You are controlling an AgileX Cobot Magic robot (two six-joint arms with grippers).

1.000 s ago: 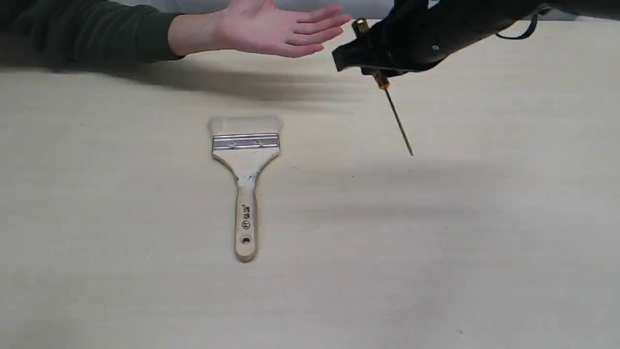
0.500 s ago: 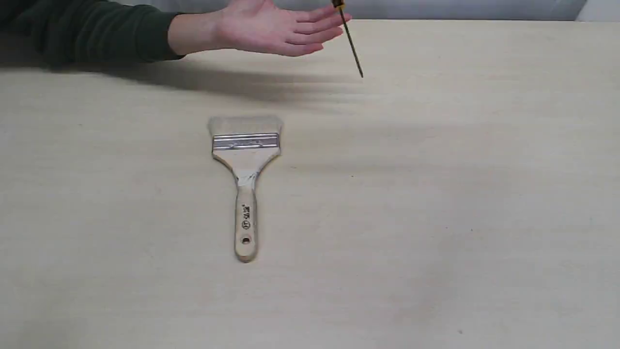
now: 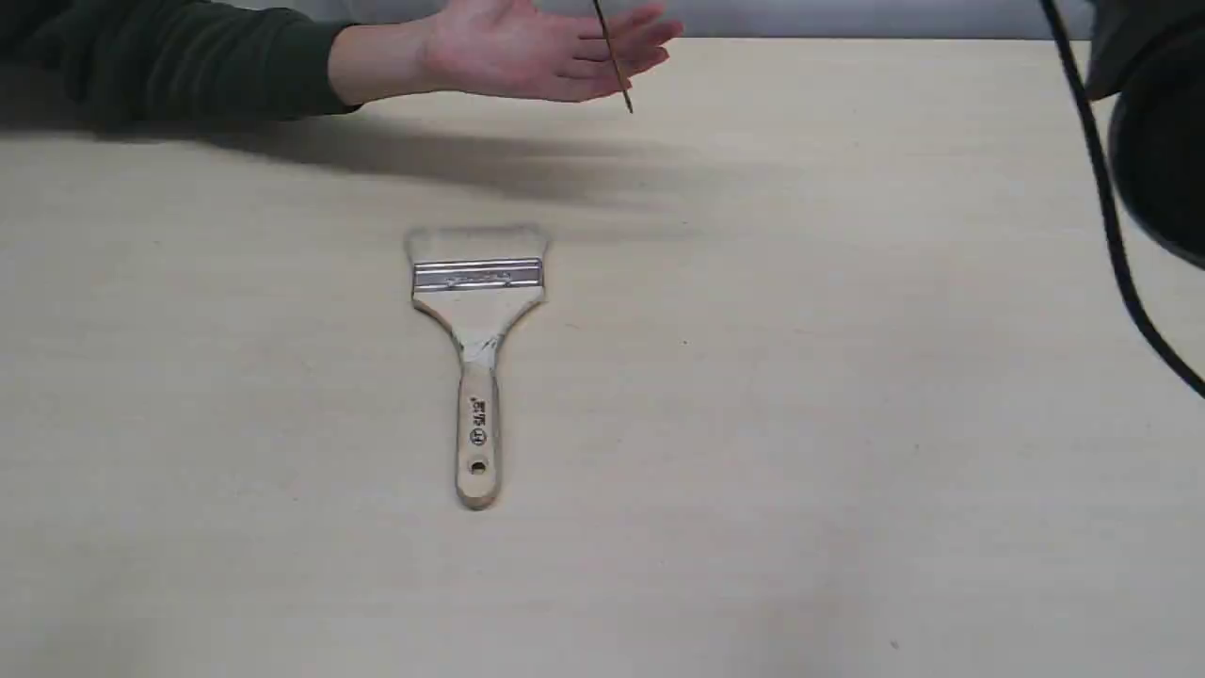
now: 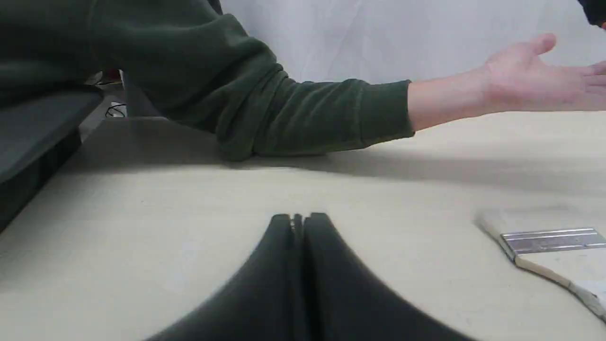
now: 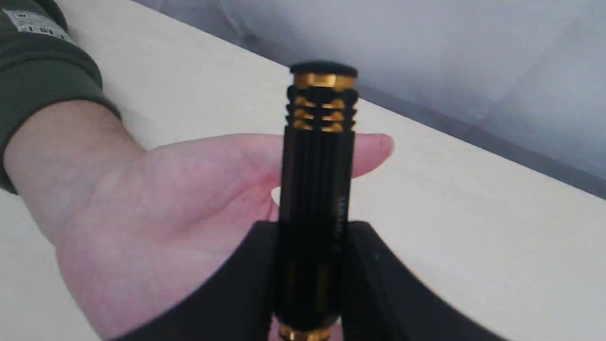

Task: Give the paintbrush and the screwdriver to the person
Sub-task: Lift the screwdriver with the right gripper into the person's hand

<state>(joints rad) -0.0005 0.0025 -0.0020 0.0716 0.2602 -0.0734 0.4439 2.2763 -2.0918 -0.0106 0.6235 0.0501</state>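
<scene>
Black screwdriver [image 5: 316, 189] handle with gold rings, paintbrush [image 3: 477, 320] silver band, pale wood, bristles perhaps off-white, dark green sleeve [image 4: 293, 113]

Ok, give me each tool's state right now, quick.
Left tool: shut, holding nothing.
Right tool: shut on the screwdriver.
Person's hand: open, empty.

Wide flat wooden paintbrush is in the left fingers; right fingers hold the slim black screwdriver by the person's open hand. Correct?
No. The wide flat wooden paintbrush lies on the pale table; the left fingers are shut empty, per the left wrist view. The right fingers hold the slim black screwdriver by the person's open hand.
</scene>
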